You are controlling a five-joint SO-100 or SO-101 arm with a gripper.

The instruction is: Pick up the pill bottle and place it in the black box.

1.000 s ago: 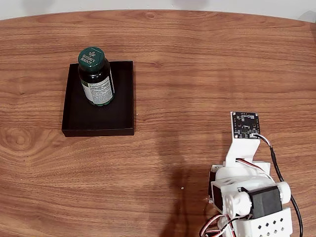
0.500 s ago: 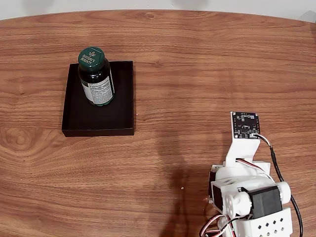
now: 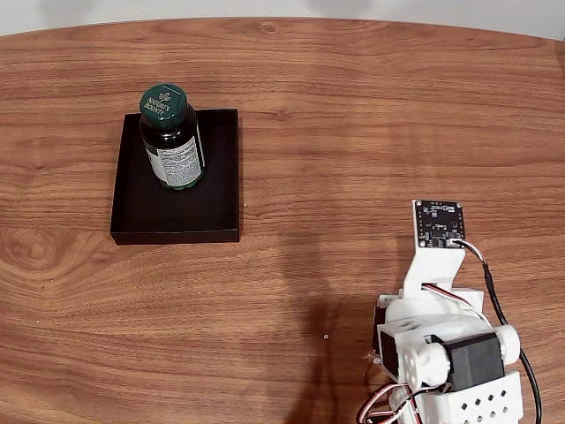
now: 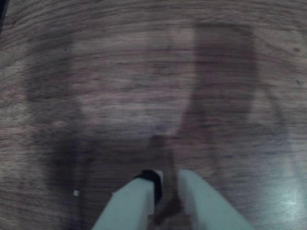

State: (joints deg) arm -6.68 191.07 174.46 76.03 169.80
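Note:
In the fixed view the dark green pill bottle (image 3: 173, 146) stands upright inside the black box (image 3: 216, 199), near its middle, green cap up and pale label facing the camera. The arm (image 3: 441, 349) is folded at the lower right of the table, far from the box. The wrist view shows my gripper (image 4: 167, 186) low over bare wood, its two pale fingers (image 4: 132, 203) close together with nothing between them.
A wide wooden table (image 3: 371, 132) stretches between the box and the arm. A small circuit board (image 3: 439, 223) sits on top of the folded arm, and a black cable (image 3: 499, 309) runs down its right side. A tiny white speck (image 3: 326, 336) lies by the arm's base.

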